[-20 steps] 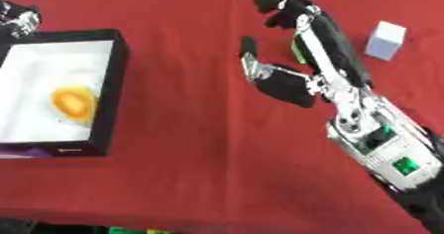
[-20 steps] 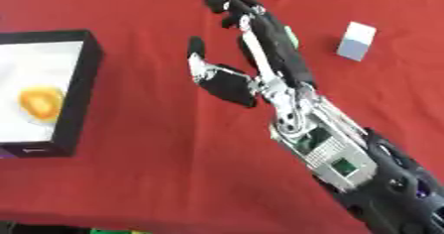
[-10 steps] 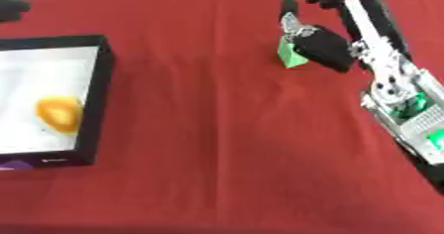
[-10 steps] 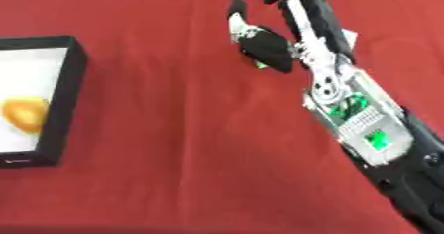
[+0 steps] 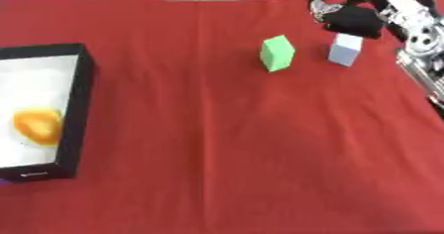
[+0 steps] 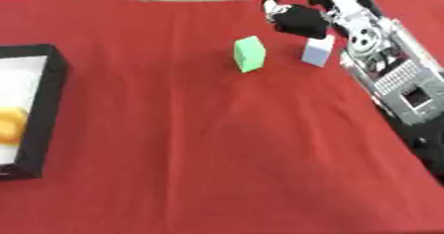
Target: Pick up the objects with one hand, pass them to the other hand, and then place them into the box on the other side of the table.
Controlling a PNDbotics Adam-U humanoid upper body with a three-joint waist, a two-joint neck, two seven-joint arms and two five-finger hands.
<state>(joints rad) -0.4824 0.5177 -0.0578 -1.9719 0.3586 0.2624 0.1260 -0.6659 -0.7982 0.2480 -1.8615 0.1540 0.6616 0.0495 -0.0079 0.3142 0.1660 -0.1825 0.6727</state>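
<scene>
Black and silver, our right hand [image 6: 299,20] hangs at the upper right of the frame, above the pale lavender-white cube [image 6: 317,51]; we cannot tell whether its fingers are spread or curled, and it holds nothing we can see. Our left hand is out of view. Just left of the pale cube, apart from it, stands the small bright green block [image 6: 249,53], tilted on the red tablecloth [image 6: 199,144]. At the far left edge sits the black-walled box with a white floor [image 5: 76,104], an orange rounded object [image 5: 36,125] already inside. To pick well, we judge we should settle over one block only, fingers either side, without nudging its neighbour.
</scene>
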